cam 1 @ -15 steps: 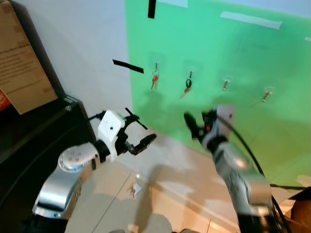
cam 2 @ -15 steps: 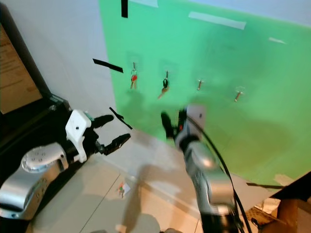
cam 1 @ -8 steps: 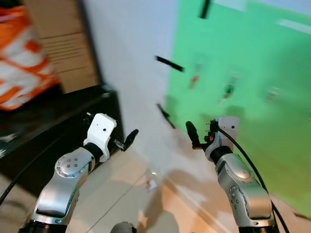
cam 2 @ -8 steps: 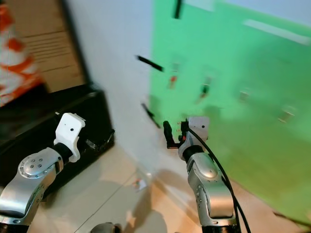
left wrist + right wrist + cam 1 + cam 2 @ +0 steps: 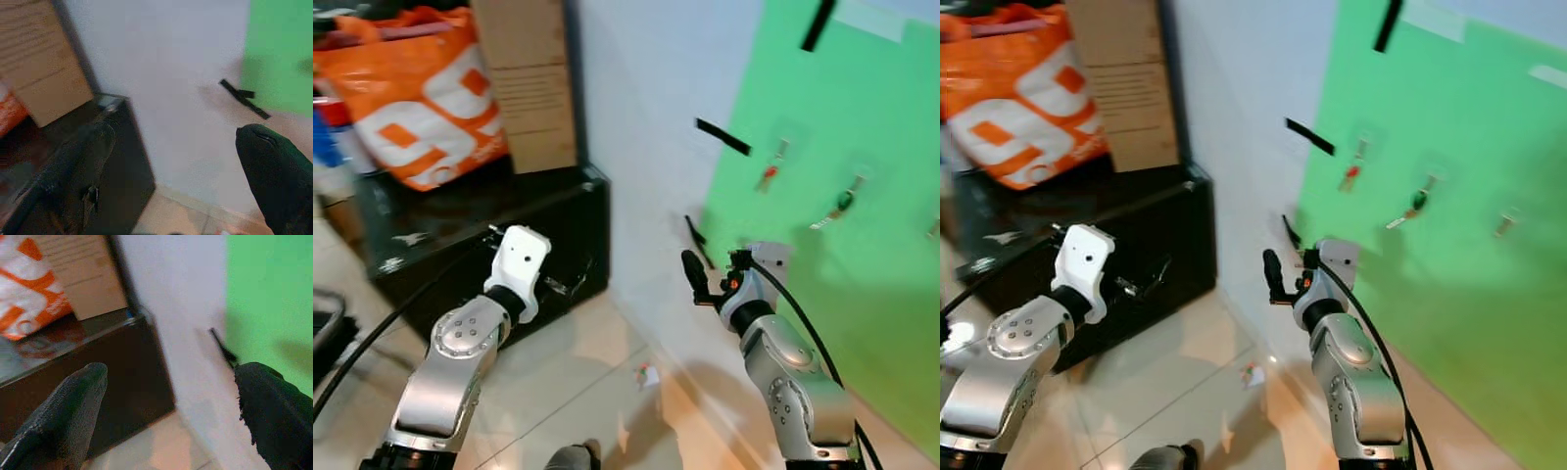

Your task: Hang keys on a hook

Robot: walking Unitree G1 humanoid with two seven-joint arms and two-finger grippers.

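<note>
Green panel (image 5: 862, 127), keys (image 5: 769, 176) hooked (head views); wrist views, jaws parted

Two silver robot arms reach forward and up from the bottom of the head views. The left arm bends at the elbow and ends in a white wrist block. The left pincer (image 5: 171, 181) has its two black fingers spread wide and holds nothing. The right arm rises on the right, a black cable running along it. The right pincer (image 5: 171, 416) is likewise spread wide and empty.
</note>
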